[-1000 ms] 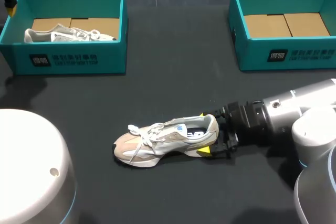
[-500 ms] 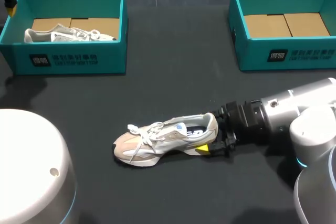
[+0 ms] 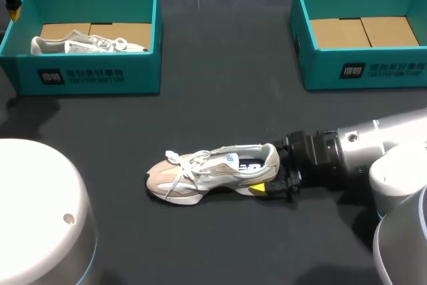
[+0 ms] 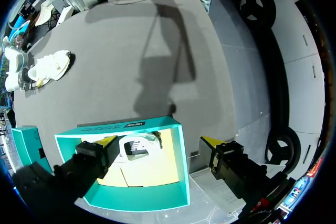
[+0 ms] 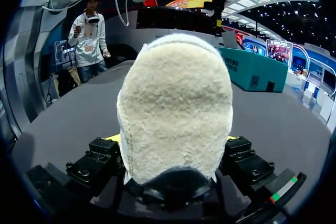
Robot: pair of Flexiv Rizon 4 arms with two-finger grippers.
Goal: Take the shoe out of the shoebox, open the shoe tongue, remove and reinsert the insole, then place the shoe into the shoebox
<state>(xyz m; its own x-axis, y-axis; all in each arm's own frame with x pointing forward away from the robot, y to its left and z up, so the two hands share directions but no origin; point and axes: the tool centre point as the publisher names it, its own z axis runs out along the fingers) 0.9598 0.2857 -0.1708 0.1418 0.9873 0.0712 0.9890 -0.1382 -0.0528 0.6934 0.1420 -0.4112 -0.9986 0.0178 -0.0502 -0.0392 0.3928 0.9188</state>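
1. Shoe (image 3: 213, 177): beige and white trainer, on its sole on the table (image 3: 220, 98), front middle, toe toward my left, outside both boxes. There is a blue tag on the tongue, too small to read.
2. My right claw (image 3: 262, 171): clamped on the shoe's heel, one finger on each side. From above only the near yellow tip shows; the heel hides the far one. In the right wrist view the fuzzy heel (image 5: 176, 108) fills the space between my fingers (image 5: 105, 156) and hides the rest of the shoe.
3. My left claw (image 4: 160, 142): fingers wide apart, holding nothing, hanging above the left box (image 4: 131, 195). The head view cuts off all but one yellow tip at the far left corner.
4. Left box (image 3: 87, 78): teal, with dark print on the front wall that I cannot make out. A second shoe (image 3: 87, 45), pale, lies inside on brown card.
5. Right box (image 3: 360, 71): teal, like print on the front wall, brown card floor.
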